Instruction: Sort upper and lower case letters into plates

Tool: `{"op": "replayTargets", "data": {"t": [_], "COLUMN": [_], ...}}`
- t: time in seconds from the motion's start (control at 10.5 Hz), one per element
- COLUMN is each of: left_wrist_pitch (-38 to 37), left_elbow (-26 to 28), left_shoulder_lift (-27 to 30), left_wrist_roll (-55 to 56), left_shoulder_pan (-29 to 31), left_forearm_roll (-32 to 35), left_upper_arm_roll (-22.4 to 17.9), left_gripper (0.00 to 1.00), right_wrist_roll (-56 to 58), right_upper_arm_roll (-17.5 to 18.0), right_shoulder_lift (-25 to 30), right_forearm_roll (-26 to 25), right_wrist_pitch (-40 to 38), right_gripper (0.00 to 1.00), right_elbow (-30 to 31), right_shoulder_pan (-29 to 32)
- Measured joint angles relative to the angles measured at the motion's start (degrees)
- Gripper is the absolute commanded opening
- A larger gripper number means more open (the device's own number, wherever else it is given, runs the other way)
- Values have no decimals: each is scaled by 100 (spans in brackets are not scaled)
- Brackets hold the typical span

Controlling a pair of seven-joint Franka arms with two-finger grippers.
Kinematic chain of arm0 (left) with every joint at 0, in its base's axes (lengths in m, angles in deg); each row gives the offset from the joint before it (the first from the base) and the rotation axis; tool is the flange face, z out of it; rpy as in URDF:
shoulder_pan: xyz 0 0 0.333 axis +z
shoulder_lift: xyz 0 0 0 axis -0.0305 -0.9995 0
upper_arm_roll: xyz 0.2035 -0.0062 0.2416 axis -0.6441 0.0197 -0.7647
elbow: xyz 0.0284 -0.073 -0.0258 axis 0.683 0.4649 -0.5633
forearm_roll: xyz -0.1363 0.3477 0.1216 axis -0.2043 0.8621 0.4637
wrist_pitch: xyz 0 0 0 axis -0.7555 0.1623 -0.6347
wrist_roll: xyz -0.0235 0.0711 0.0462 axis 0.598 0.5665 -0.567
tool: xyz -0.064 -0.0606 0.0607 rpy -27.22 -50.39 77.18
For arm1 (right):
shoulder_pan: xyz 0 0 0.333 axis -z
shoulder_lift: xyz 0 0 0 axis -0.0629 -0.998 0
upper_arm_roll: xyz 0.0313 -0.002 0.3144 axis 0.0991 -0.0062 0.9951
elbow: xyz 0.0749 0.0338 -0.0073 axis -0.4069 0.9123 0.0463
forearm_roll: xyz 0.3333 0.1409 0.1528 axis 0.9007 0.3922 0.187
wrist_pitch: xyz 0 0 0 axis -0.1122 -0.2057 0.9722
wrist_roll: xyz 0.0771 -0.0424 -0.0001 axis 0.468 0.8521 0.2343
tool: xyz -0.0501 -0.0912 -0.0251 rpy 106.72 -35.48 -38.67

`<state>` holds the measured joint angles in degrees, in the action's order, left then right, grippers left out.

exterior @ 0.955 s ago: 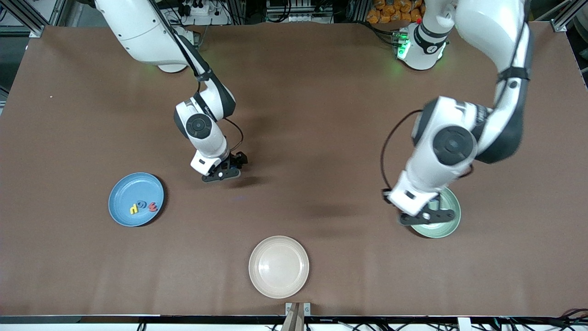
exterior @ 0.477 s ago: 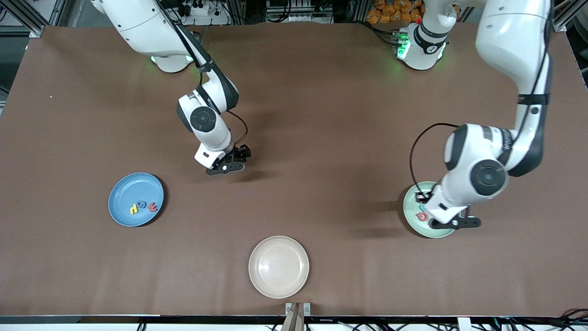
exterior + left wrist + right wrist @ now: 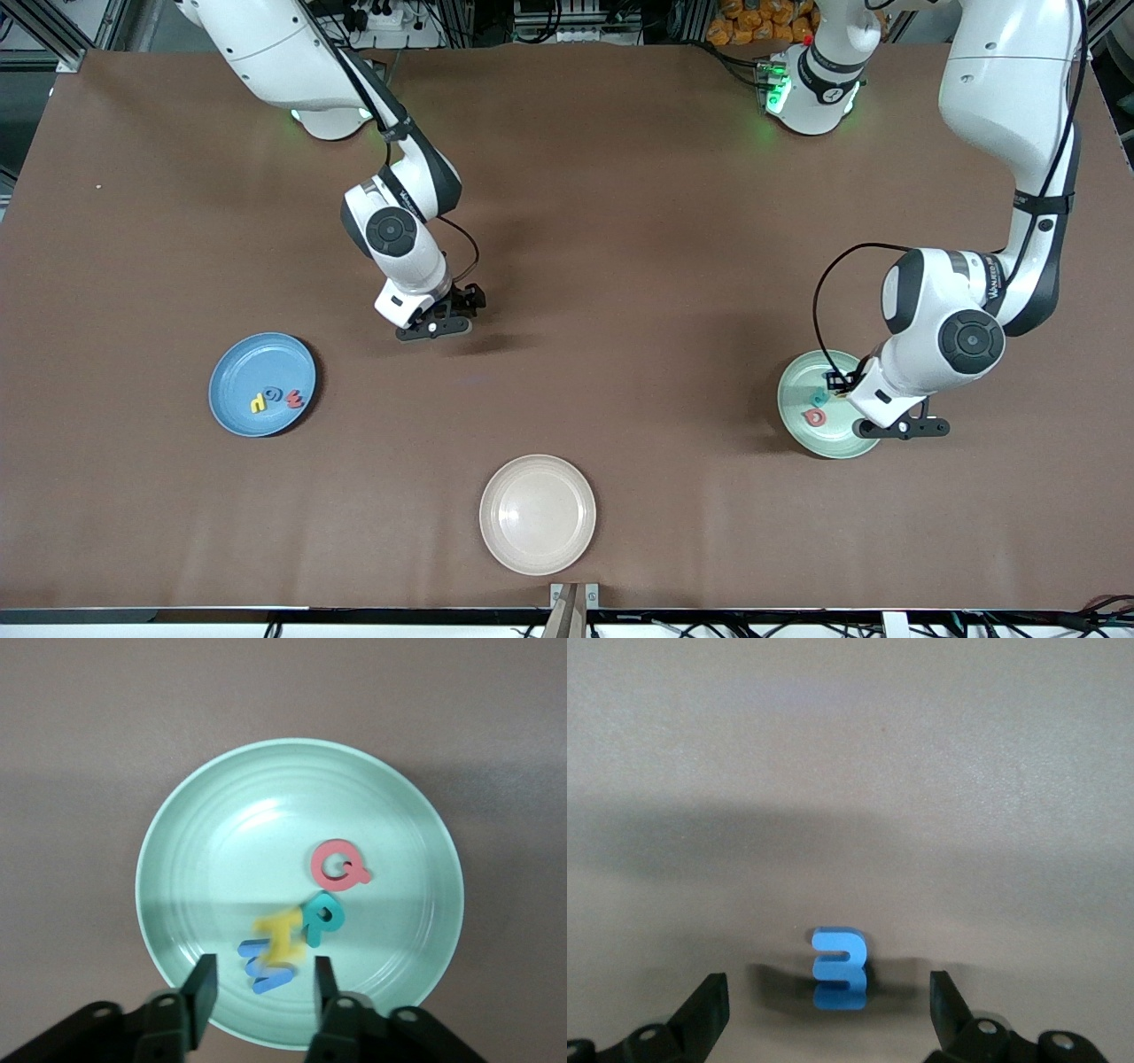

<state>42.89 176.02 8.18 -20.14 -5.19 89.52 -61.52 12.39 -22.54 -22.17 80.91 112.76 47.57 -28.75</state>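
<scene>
Only the right wrist view is showing us a small blue letter [image 3: 839,968] lying on the brown table [image 3: 620,221] between the right claw's [image 3: 440,321] wide-apart fingers. The left wrist view is showing red, teal, yellow and blue letters [image 3: 310,917] in the green plate [image 3: 186,877]; left claw [image 3: 262,992] hanging above, fingers apart, empty. We are also seeing the blue plate [image 3: 239,368] holding three letters [image 3: 276,399] and a cream plate [image 3: 538,514].

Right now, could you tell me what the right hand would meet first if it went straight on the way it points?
Most likely the small blue letter on the brown table: it lies between the open fingers of the right hand, just ahead of them. How much gap remains is hard to judge.
</scene>
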Motion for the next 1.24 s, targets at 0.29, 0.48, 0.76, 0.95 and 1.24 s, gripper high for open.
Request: {"op": "replayTargets", "data": {"t": [0.29, 0.48, 0.76, 0.95, 1.24], "left_wrist_pitch": [-510, -1636, -2279, -2657, -3121], "left_elbow": [-389, -1152, -1575, -1600, -1600], "left_shoulder_lift": [174, 315, 777, 1244, 1806], "left_wrist_roll": [0, 0, 1, 2, 2], "left_shoulder_pan": [46, 52, 61, 64, 79], "left_forearm_roll": [0, 0, -1, -1, -1], "left_upper_arm_roll": [-9, -7, -9, -9, -30], "left_gripper": [100, 100, 100, 100, 100], "right_wrist_roll": [-3, -4, -3, 9, 781], "right_upper_arm_roll": [-4, -17, -36, -43, -139], "right_shoulder_lift": [-105, -110, -74, -71, 159], "right_forearm_roll": [0, -2, -5, -8, -21], "right_wrist_pitch": [1, 4, -45, -3, -712], "right_gripper": [0, 0, 0, 0, 0], "right_elbow": [-61, -70, -122, -164, -768], "right_shoulder_pan": [2, 24, 54, 162, 780]}}
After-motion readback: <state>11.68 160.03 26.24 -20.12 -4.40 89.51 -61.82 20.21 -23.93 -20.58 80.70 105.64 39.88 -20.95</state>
